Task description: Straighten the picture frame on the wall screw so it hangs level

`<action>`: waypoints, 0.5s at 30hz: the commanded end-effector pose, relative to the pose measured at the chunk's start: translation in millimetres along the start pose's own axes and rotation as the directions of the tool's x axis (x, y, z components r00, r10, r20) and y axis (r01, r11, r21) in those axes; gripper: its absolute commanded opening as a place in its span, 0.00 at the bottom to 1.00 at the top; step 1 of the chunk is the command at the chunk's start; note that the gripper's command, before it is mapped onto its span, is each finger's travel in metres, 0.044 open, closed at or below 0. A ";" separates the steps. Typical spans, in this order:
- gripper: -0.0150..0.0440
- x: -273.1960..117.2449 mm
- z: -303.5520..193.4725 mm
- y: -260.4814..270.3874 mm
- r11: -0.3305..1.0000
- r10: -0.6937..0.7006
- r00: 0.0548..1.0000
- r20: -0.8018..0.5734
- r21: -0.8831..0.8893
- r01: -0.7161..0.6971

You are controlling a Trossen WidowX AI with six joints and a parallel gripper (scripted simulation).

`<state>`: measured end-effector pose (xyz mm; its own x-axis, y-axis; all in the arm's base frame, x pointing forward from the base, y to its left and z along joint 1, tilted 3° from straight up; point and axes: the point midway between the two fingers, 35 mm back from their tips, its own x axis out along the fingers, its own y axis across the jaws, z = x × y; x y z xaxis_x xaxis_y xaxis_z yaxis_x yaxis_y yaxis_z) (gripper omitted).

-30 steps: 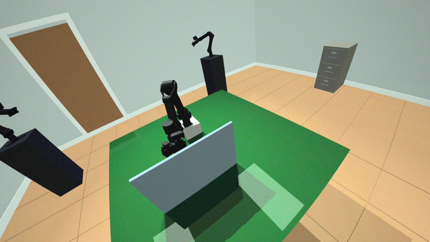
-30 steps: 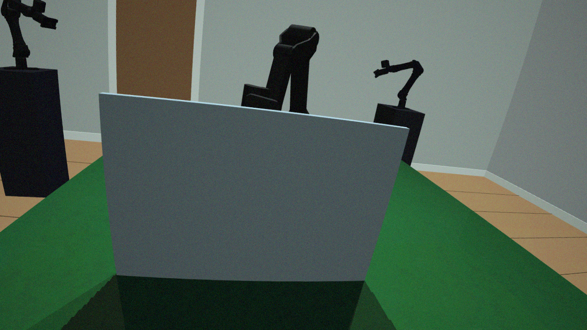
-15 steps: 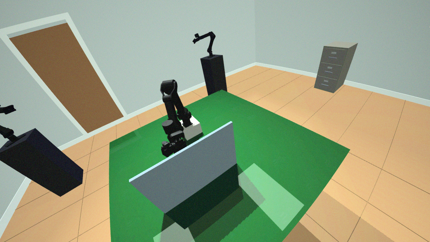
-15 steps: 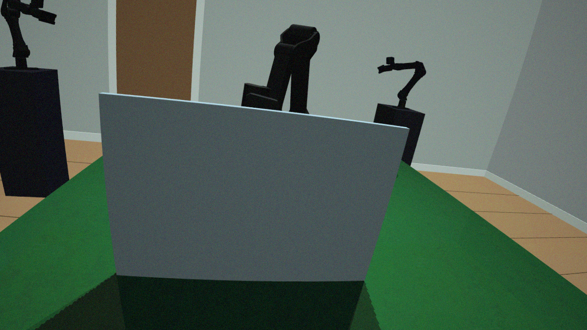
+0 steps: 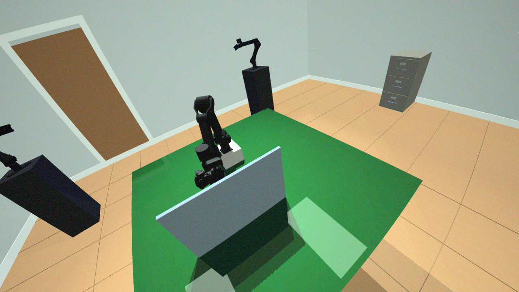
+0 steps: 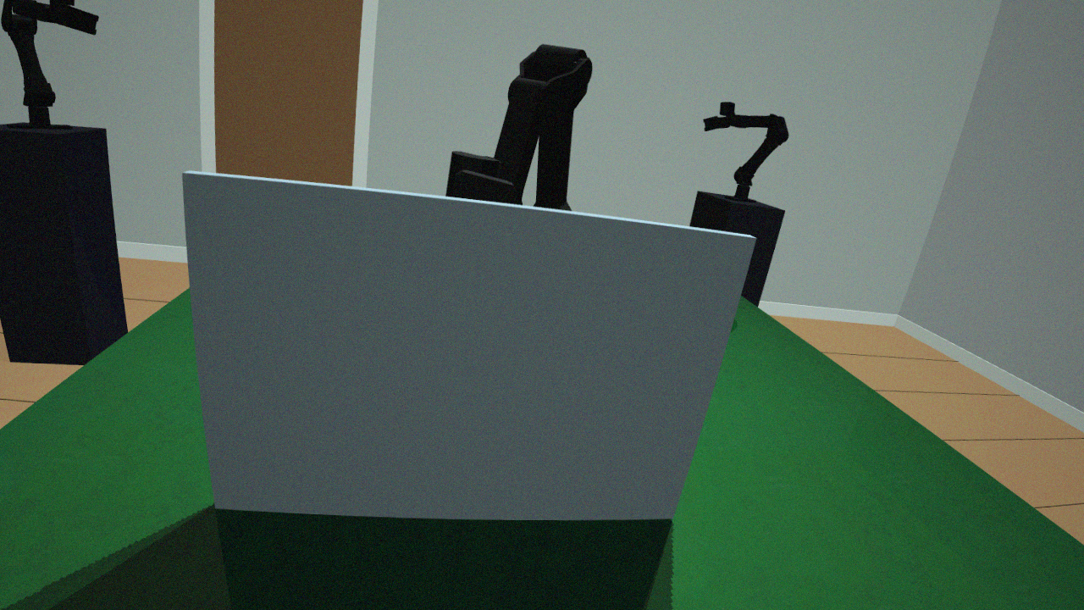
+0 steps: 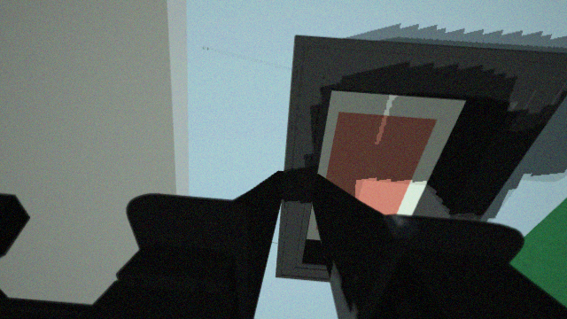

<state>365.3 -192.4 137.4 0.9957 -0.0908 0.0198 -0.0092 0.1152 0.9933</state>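
Note:
The picture frame (image 7: 332, 59) shows in the wrist view, dark grey with a pale mat border and a red picture, in front of the light blue wall panel (image 7: 235, 124). My gripper (image 7: 297, 178) is shut on the frame's edge nearest the panel's top. That edge and the panel edge are not parallel in this slanted view; they come closer toward the bottom of the view. The top and exterior views show the panel (image 5: 232, 207) (image 6: 455, 356) from its back, which hides the frame and my fingertips. The screw and notched strip are hidden.
The arm (image 5: 204, 127) (image 6: 522, 136) rises behind the panel from a white base (image 5: 234, 156). A green mat (image 5: 344, 163) (image 6: 818, 455) lies underneath. Two dark pedestals (image 5: 54, 196) (image 5: 258, 90) bear other arms. A filing cabinet (image 5: 399, 83) stands far right in the top view.

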 end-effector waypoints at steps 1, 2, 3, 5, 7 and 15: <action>0.25 -0.1 0.5 6.4 1.000 0.013 1.000 0.002 -0.015 -0.013; 0.25 -0.1 0.5 6.6 1.000 0.013 1.000 0.002 -0.015 -0.013; 0.25 -0.1 0.5 6.8 1.000 0.013 1.000 0.002 -0.015 -0.013; 0.25 -0.1 0.5 7.1 1.000 0.013 1.000 0.002 -0.015 -0.013; 0.25 -0.1 0.5 7.3 1.000 0.013 1.000 0.002 -0.015 -0.013; 0.25 -0.1 0.5 8.1 1.000 0.013 1.000 0.002 -0.015 -0.013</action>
<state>365.1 -191.7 140.3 0.9958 -0.0896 0.0202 -0.0097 0.1156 0.9932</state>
